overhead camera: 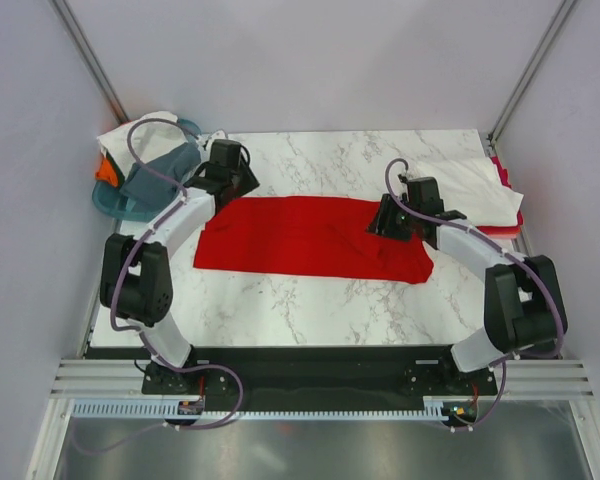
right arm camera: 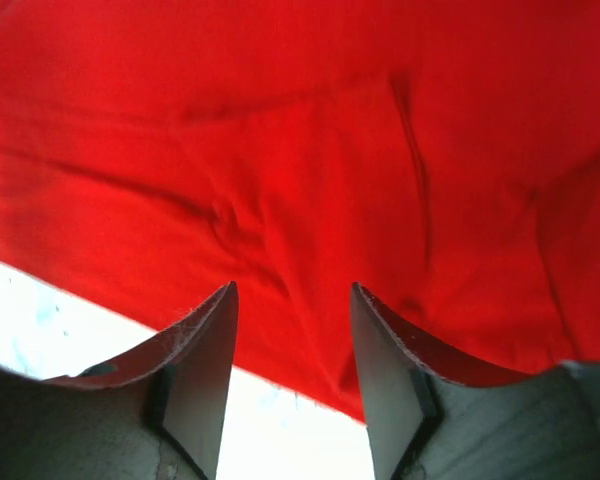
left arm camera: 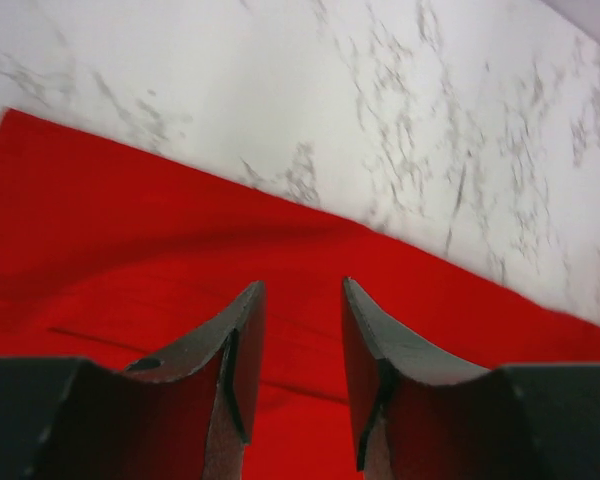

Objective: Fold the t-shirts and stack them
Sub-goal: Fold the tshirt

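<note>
red t-shirt lies across the surface, long axis 9 to 3 o'clock
left end effector over its 10 o'clock corner, right end effector near 2 o'clock; both parted, empty

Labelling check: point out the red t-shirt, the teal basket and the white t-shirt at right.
red t-shirt (overhead camera: 290, 240): top view, middle of the spread cloth.
teal basket (overhead camera: 110, 205): top view, its near-left rim.
white t-shirt (overhead camera: 470, 185): top view, centre of its top face.
</note>
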You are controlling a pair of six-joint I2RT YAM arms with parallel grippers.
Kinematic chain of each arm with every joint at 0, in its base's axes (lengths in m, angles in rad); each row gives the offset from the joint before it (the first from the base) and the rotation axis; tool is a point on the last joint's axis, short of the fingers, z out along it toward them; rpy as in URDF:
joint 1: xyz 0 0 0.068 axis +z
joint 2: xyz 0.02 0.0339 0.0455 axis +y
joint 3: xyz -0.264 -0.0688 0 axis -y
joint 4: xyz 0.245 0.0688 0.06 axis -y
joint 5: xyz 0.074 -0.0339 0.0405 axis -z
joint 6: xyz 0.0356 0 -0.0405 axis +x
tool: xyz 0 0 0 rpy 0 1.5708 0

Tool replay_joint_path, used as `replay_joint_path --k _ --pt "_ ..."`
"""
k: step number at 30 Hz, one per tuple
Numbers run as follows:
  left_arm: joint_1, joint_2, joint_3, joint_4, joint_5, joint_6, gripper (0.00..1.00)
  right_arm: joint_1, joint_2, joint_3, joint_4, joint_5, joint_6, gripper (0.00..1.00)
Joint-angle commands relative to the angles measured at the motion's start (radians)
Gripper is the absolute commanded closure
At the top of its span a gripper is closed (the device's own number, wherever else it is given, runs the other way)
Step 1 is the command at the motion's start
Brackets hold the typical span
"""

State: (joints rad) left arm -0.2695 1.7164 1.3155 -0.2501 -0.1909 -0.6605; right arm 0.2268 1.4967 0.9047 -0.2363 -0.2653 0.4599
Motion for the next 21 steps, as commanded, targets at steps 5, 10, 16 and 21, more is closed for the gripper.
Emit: replay_joint_path --k 5,10,16,21 --pt "-0.129 0.101 0.079 0.025 0.142 -0.051 0.58 -0.001 0.213 0.189 0.109 0.092 0.04 0.48" --pt "-0.178 0.186 0.106 0.078 0.215 -0.056 0.59 -0.004 0.309 0.252 0.112 0.152 0.016 0.51" --pt "-0.178 0.249 0.13 0.074 0.209 -0.007 0.59 -0.004 0.375 0.292 0.107 0.192 -0.007 0.52" --pt "-0.178 0.279 0.128 0.068 0.223 -0.007 0.6 -0.004 0.399 0.298 0.107 0.189 -0.02 0.54"
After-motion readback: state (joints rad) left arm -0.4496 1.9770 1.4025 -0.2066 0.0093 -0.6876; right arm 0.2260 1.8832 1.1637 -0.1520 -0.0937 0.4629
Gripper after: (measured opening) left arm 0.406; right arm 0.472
